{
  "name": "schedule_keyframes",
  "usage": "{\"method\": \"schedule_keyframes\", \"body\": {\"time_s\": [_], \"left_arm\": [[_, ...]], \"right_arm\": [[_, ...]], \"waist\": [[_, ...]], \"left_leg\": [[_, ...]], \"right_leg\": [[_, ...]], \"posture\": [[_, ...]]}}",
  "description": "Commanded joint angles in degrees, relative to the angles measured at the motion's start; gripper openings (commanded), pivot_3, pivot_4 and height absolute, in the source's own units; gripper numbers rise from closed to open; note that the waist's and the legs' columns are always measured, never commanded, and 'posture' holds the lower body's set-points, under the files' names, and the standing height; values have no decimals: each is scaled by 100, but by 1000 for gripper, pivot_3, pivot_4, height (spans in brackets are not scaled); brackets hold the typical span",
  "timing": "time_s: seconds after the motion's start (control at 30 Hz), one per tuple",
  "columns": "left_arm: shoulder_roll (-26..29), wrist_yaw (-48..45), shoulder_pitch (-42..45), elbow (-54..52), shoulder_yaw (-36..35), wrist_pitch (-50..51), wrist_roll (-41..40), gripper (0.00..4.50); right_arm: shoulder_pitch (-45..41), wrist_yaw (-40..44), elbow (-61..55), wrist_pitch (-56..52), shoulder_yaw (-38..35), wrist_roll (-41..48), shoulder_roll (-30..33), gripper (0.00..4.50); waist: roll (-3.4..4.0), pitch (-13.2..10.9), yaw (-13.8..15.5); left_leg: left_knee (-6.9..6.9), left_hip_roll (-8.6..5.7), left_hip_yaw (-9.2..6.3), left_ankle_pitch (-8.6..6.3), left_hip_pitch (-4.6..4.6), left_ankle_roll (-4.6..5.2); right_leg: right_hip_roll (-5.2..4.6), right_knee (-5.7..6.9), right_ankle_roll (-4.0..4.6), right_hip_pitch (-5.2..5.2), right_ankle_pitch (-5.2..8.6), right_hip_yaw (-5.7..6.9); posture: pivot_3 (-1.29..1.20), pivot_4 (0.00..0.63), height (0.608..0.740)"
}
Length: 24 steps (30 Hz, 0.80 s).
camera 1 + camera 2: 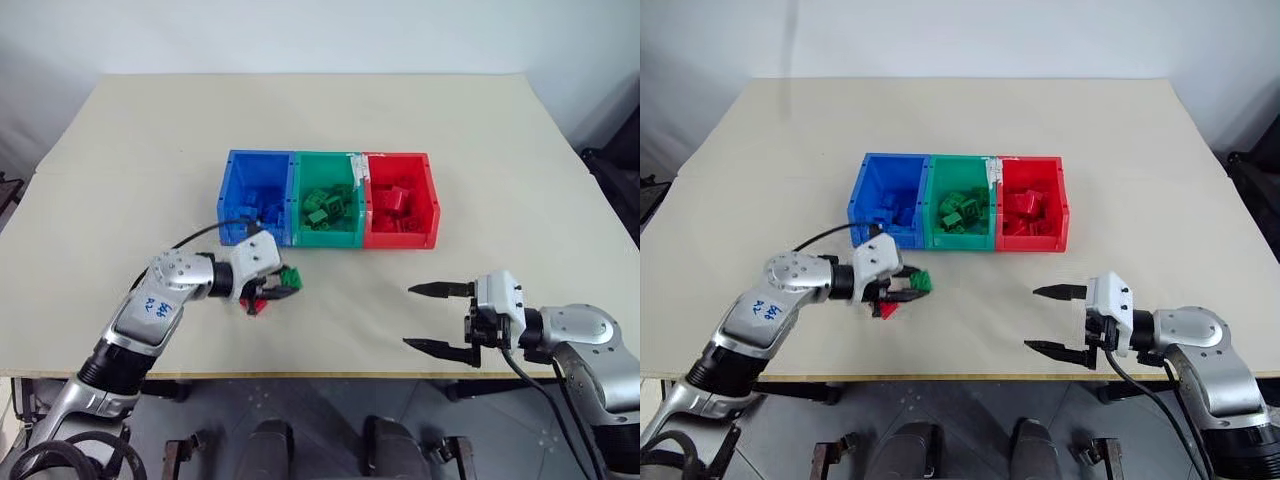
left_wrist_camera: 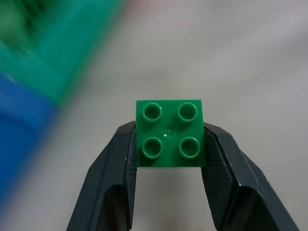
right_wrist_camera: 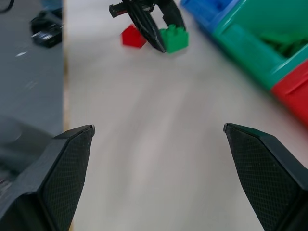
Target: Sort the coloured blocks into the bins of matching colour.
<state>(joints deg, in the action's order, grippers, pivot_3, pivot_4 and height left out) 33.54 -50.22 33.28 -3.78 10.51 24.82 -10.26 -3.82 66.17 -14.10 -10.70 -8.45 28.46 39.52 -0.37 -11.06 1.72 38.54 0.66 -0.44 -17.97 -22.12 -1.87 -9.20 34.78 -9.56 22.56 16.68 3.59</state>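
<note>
From the head cameras: a pale tabletop (image 1: 480, 150) carries three joined bins in a row, blue bin (image 1: 232, 195), green bin (image 1: 300, 238) and red bin (image 1: 432, 210), each already holding bricks of its own colour. Just in front of the blue bin, the left hand (image 1: 283, 284) is clamped on a square green brick (image 1: 293, 276). A small red brick (image 1: 887, 310) lies on the tabletop right beneath that hand. The right hand (image 1: 436, 318) hovers well apart over bare tabletop, its two fingers spread wide and holding nothing.

From the left wrist camera: the green brick sits squarely between both fingers (image 2: 113, 163), studs facing the camera, with the bins blurred off to one side.

From the right wrist camera: the wide-spread fingers frame the tabletop, with the left hand, green brick and red brick beyond.

To do this step well, lift the brick above the green bin's front wall, carry it over the middle compartment, and release only when fully past the blue bin's edge.
</note>
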Motion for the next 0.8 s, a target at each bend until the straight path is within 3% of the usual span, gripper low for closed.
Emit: {"method": "schedule_keyframes", "body": {"time_s": [0.03,0.3,0.4,0.6,0.8], "left_arm": [[-591,417,766,609,-301,-680,-37,1481],[-1261,858,2279,3523,-353,-2065,514,1481],[-1367,866,2446,3903,-516,-2276,440,2467],[-1001,11,1626,2664,-970,-2345,-217,4425],[179,-324,-333,959,-2049,-2134,-815,4491]], "right_arm": [[125,-1074,-390,106,-677,361,-599,4500],[650,-2018,-1066,156,-830,249,-1085,4500],[713,-2102,-1134,166,-806,251,-1078,4500],[276,-1882,-940,150,-464,191,-914,4500],[-570,-1018,-247,233,190,60,-607,4500]], "waist": [[-2,-1,22],[-2,-1,-48],[-4,-2,-48],[-3,-2,-97],[-4,-2,-207]], "left_leg": [[3,0,-1,0,-3,0],[9,-4,3,-2,-4,3],[5,-4,8,-4,-6,7],[6,-1,11,-4,-4,8],[-5,3,10,-4,5,7]], "right_leg": [[0,2,0,-1,0,3],[0,1,-4,0,-3,0],[0,-2,-4,4,-3,-1],[0,0,-4,4,-3,-4],[0,2,-3,3,-2,-4]], "posture": [[0,150,740],[0,150,740],[0,150,740],[0,150,740],[0,150,740]]}}
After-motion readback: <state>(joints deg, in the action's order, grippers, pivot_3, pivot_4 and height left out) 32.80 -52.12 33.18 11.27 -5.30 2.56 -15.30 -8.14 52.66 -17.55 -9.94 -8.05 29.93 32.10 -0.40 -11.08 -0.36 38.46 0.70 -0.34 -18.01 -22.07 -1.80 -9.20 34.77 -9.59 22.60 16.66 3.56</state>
